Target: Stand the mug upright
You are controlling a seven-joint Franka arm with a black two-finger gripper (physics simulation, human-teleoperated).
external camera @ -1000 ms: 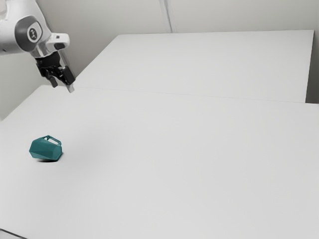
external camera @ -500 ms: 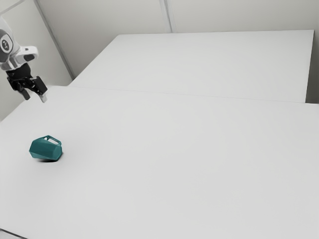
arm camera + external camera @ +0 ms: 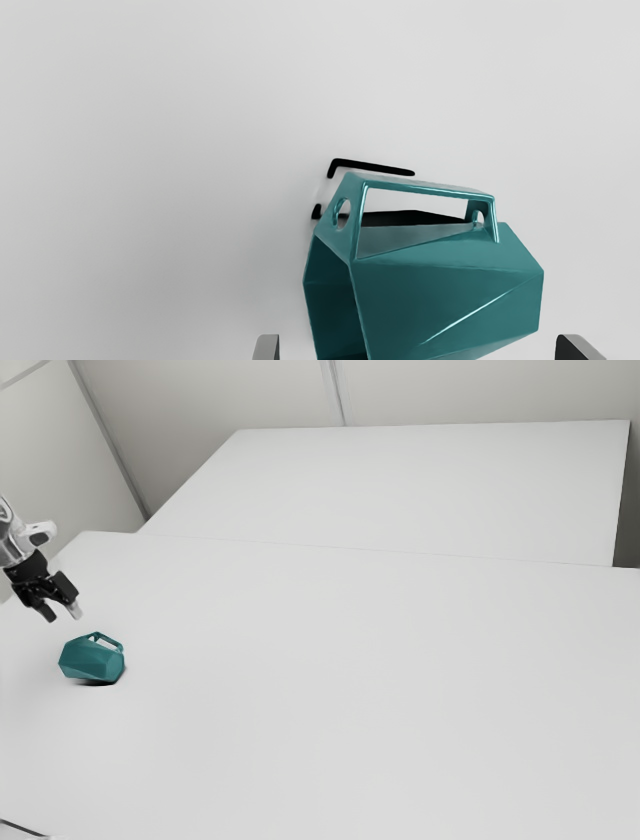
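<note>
Mug (image 3: pixel 90 661) lying on its side on the white worktop (image 3: pixel 360 680), toward the exterior view's left; not upright. Teal, faceted body, handle (image 3: pixel 108 640) along its upper part, a narrow dark shadow beneath. Arm (image 3: pixel 14 546) enters at the exterior view's left edge, pale housing partly cut off there. Black gripper (image 3: pixel 63 616) hangs above the worktop, near the mug and apart from it, fingers angled downward. Fingers spread, a wide gap between them, nothing pinched. Wrist view: the fingertips (image 3: pixel 266 347) stand well apart, and the lower part of the mug's body appears between them, space on both sides, no contact seen. The mug's open mouth (image 3: pixel 332 300) faces toward one finger, its interior dark; the narrower closed end is toward the other. Handle lies on the side of the body away from the fingertips, a straight bar with angled ends and a small rounded hole near each end. A long opening under the bar shows worktop and dark shadow through it. More shadow (image 3: pixel 375 166), a thin bent black strip, lies on the worktop just beyond the handle. Pale wall (image 3: pixel 180 420) behind the worktop in the exterior view.
</note>
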